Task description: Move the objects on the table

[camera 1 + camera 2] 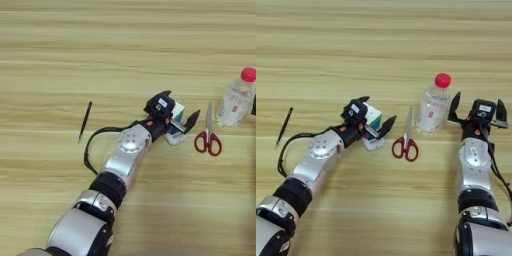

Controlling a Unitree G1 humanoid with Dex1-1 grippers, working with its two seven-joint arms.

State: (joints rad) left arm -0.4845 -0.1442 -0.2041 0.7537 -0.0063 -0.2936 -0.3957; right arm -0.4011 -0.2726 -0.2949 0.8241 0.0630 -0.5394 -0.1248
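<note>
Wide light wooden bench (384,40), plank-grain stripes running side to side.

Left gripper (375,115) out over the middle of the bench, both black fingers spread apart: one fingertip up by the top of the wrist, the other (387,126) pointing right toward the scissors. Between them a multicoloured puzzle cube (374,116) (only white, green and blue faces showing, the rest hidden behind the wrist). Just below the cube, touching the bench, the end of a white remote control (372,144), mostly covered by the gripper. Fingers open around the cube rather than clamped on it; actual contact impossible to tell.

Red-handled scissors (406,142) flat on the bench just right of the left gripper, blades pointing away from the robot, handles nearest. Clear plastic bottle with red cap (433,107) upright just right of the scissor blades.

Right gripper (477,106) beside the bottle on its right, fingers wide open and pointing up the bench; left finger (455,104) near the bottle's side, apparently not touching.

Thin black pen (85,120) well apart on the left, lying alone, slightly tilted from straight up the bench.
</note>
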